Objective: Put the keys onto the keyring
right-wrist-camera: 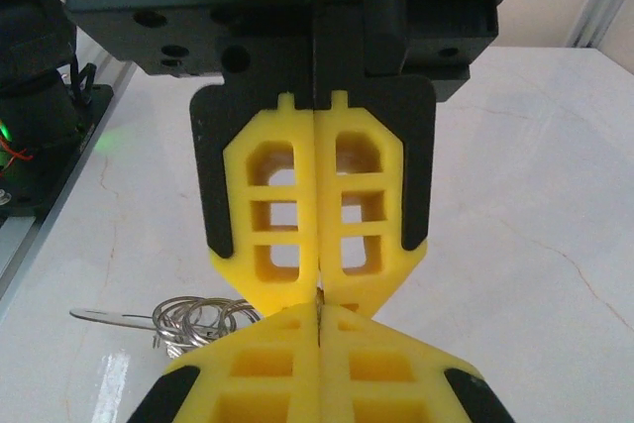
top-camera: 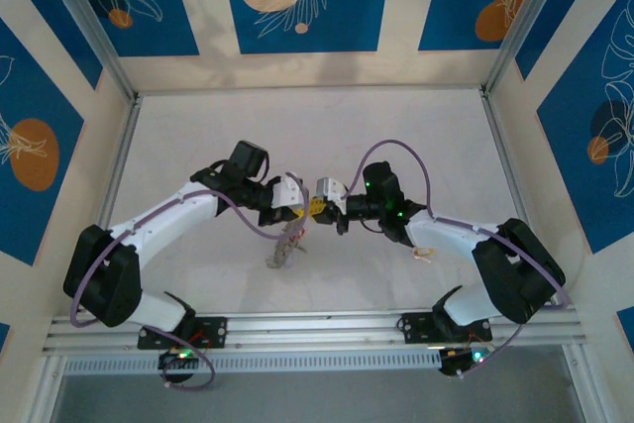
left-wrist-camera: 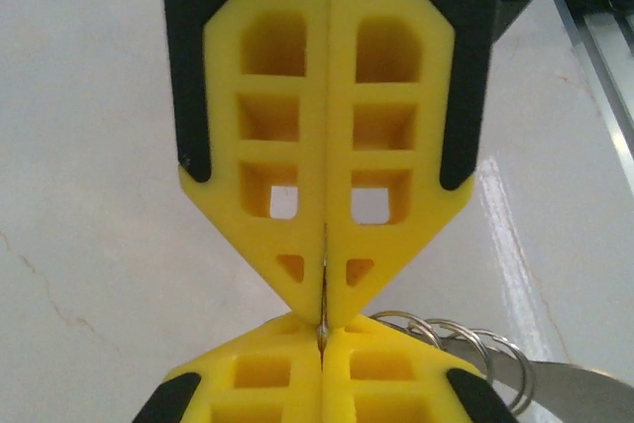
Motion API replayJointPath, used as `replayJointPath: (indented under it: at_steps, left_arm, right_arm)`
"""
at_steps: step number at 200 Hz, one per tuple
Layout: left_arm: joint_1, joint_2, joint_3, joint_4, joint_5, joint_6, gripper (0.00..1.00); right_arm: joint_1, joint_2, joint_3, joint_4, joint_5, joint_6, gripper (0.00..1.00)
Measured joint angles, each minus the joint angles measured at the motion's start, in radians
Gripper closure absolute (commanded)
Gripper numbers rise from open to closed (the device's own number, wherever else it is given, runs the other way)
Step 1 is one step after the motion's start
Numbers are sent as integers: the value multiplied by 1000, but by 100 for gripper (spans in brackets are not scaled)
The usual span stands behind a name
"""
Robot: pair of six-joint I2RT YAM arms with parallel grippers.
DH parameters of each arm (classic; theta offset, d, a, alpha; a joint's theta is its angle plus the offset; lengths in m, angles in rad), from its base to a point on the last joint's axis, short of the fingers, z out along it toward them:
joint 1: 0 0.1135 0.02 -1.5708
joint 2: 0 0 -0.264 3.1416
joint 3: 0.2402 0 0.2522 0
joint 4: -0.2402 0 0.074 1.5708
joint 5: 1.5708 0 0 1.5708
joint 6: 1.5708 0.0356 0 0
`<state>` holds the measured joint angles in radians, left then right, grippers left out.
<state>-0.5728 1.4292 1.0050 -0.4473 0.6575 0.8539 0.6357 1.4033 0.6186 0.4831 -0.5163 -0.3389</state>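
- Both arms reach in from the near edge and meet tip to tip over the middle of the bench
- The left tool (left-wrist-camera: pixel 325 289) is squeezed right down, its yellow fingers (left-wrist-camera: pixel 267 195) pressed flat together, with a thin metal sliver (left-wrist-camera: pixel 323 274) caught in the seam at the tips
- The right tool (right-wrist-camera: pixel 319 279) is pinched just as tight, and the same bright sliver shows at its tips, so the two look to be nipping it from opposite ends
- From where I stand I can't tell whether that sliver is wire of the ring or the blade of a key
- The keyring (right-wrist-camera: pixel 198 316) shows as a cluster of overlapping grey wire loops just beside and below the meeting tips, on the near-edge side of them
- A flat metal key (left-wrist-camera: pixel 580 383) blade sticks out from the loops, low against the pale bench (left-wrist-camera: pixel 109 245)
- Whether the loops rest on the bench or hang just over it, I can't make out
- A small pale bit (top-camera: pixel 424 255) lies by the right arm, towards the near right corner, too small to name
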Motion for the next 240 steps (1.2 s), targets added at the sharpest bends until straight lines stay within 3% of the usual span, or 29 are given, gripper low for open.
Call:
replayJointPath:
  at_steps: [8,15,56,169,240]
  left_arm:
    - [0,-2,0,1,1,2,100]
    - [-2,-6,0,3,2,2,100]
    - [-6,-74,-28,34,-3,-3,100]
    - [-6,-134,-89,156,68,-63,100]
    - [-8,-135,-96,179,71,-62,100]
  right_arm:
    - [0,-7,-8,8,6,-3,81]
    - [1,-15,-16,13,11,-3,75]
    - [-2,-105,-112,41,19,-19,63]
    - [13,-124,-173,246,21,59,74]
    - [13,-114,-179,280,22,63,70]
